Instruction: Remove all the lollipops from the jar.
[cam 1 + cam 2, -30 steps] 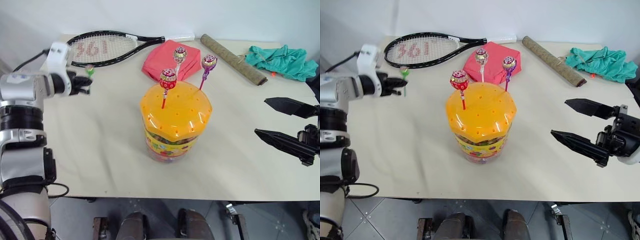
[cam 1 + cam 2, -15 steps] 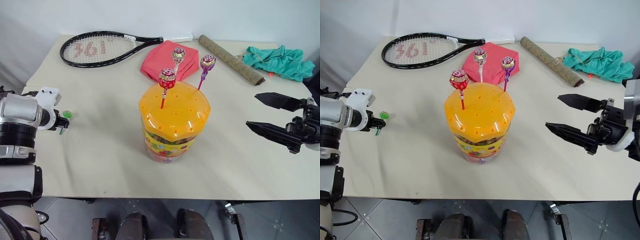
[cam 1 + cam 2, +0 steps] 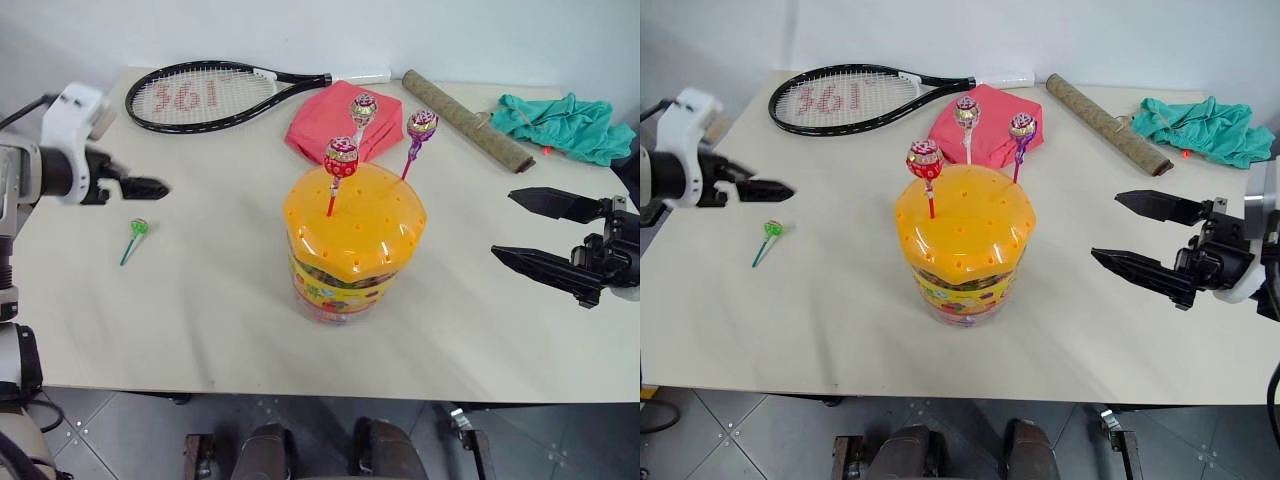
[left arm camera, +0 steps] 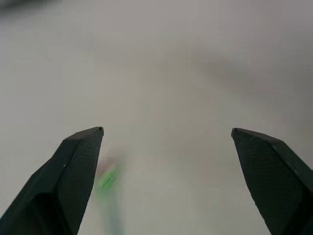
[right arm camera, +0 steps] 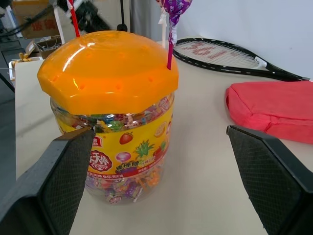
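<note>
Lollipops: green wrapped one point(image 3: 137, 229) lies on beige desk point(image 3: 210, 290), let go by spread left pincer point(image 3: 150, 187). Red point(image 3: 340, 156), pink-white point(image 3: 362, 108) and purple point(image 3: 420, 123) stand in orange-lidded clear plastic jar point(image 3: 353, 240); right pincer point(image 3: 535, 232) gapes empty, ready.

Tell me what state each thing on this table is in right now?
Jar: upright, lid on.
Red lollipop, pink-and-white lollipop, purple lollipop: standing in the lid.
Green lollipop: lying on the table.
Left gripper: open, empty.
Right gripper: open, empty.
</note>
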